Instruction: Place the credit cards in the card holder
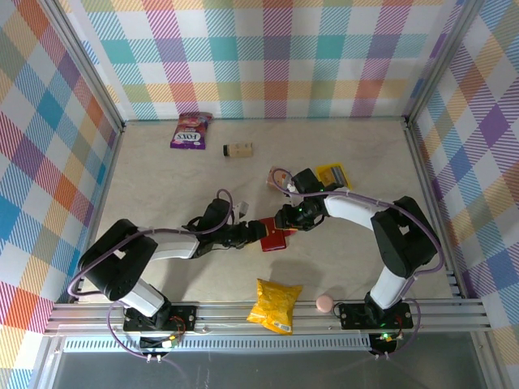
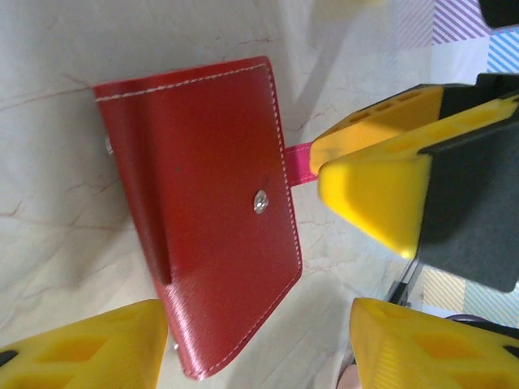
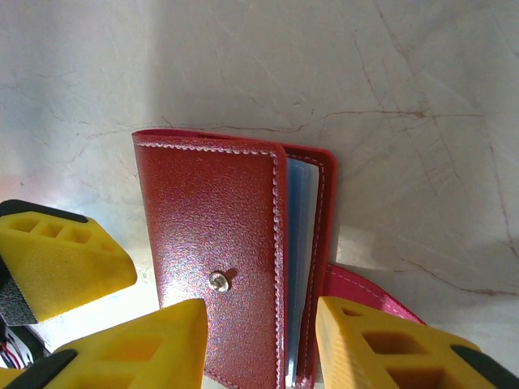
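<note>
Now the red card holder (image 1: 278, 236) lies folded on the counter (image 1: 162, 178). Left jaws stand apart at its corner; right jaws straddle its open edge, pinching or not I cannot tell. Pull the tab up slowly.

Your top camera looks down from above and behind the arm bases (image 1: 150, 312) over the whole bench (image 1: 162, 186). Both wrist cameras sit close, facing down, sharing the red card holder (image 2: 203, 203).
</note>
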`<action>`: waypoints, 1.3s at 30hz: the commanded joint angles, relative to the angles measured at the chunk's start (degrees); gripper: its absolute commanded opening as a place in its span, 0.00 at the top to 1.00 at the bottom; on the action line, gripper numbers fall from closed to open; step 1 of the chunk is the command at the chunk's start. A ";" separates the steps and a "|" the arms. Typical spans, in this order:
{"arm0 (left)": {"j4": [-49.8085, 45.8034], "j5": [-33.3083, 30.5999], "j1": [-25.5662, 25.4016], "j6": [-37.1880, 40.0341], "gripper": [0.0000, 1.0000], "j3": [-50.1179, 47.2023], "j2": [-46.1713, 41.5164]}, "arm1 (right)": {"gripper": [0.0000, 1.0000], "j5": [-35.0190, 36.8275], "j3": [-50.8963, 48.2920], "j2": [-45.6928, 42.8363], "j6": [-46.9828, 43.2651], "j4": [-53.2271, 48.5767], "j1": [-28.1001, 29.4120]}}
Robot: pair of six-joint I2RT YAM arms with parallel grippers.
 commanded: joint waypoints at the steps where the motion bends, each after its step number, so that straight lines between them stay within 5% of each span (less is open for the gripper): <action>1: 2.59 1.91 0.46 -1.38 0.41 1.69 1.85 | 0.61 -2.50 0.63 1.01 -0.68 0.13 -0.54; 27: 2.33 1.41 0.45 -0.96 0.44 2.55 5.45 | 0.66 -7.92 -0.43 2.69 0.10 2.86 -1.44; 39: 1.08 0.52 0.45 0.04 0.48 2.77 5.06 | 0.62 0.08 -1.24 0.76 -0.44 1.04 -1.44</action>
